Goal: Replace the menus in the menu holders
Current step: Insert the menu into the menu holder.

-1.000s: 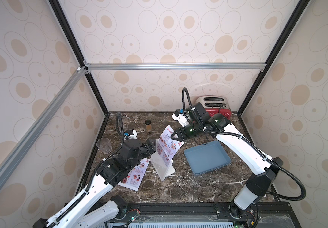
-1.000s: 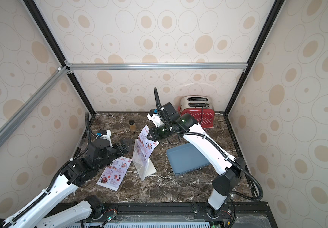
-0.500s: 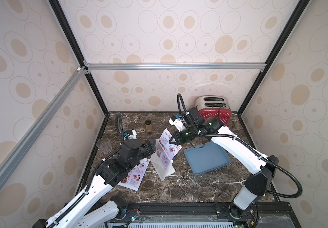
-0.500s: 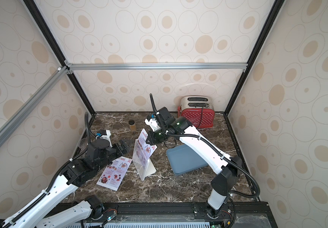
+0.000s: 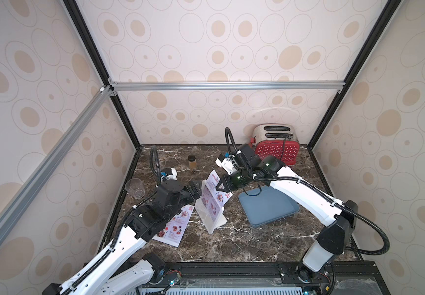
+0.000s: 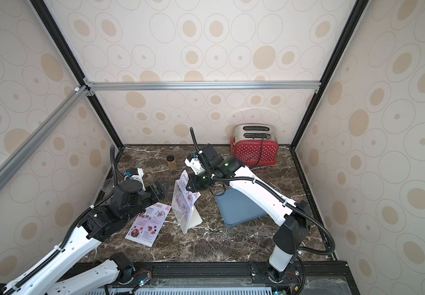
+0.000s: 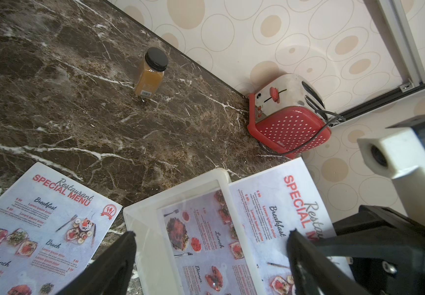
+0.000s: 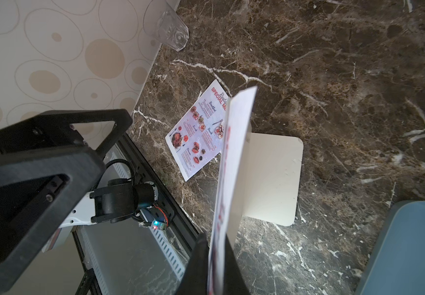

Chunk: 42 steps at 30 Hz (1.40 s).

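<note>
The right claw [image 5: 219, 187] is clamped on the top edge of one menu [image 5: 212, 178], whose lower part sits slanted in the clear holder [image 5: 210, 221] mid-table. The left claw [image 7: 211, 233] stands wide apart just beside the holder's upper edge, gripping nothing; contact cannot be told. The other menu [image 5: 174, 228] lies flat on the table [image 5: 244, 245] beside the holder, partly under the left arm [image 5: 129, 245].
</note>
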Tool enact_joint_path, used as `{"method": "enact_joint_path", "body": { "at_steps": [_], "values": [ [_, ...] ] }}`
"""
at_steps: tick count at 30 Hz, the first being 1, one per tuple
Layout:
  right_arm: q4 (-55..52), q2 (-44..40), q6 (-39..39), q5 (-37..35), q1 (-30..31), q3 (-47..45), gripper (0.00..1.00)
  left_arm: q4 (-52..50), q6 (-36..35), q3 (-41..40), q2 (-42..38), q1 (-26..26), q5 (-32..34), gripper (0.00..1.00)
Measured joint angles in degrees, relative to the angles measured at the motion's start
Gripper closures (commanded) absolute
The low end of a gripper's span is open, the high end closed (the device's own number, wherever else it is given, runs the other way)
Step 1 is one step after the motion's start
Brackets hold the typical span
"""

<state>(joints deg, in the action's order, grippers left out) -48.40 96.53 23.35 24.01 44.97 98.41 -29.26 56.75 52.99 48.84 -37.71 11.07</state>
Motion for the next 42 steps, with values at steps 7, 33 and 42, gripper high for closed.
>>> {"method": "enact_joint_path", "body": {
  "at_steps": [7,33,42],
  "values": [
    [-0.68,0.00,-0.61,-0.35,0.28,0.20,0.54,0.00,-0.02,0.00,0.04,0.00,0.00,0.09],
    [-7.10,0.09,-2.75,-3.96,-1.73,9.92,0.51,-0.57,-0.02,0.00,-0.74,0.00,0.76,0.09],
    [-11.34,2.95,-2.89,-3.61,-2.29,10.75,0.73,-0.63,-0.02,0.00,-0.63,0.00,0.74,0.09]
  ]
}}
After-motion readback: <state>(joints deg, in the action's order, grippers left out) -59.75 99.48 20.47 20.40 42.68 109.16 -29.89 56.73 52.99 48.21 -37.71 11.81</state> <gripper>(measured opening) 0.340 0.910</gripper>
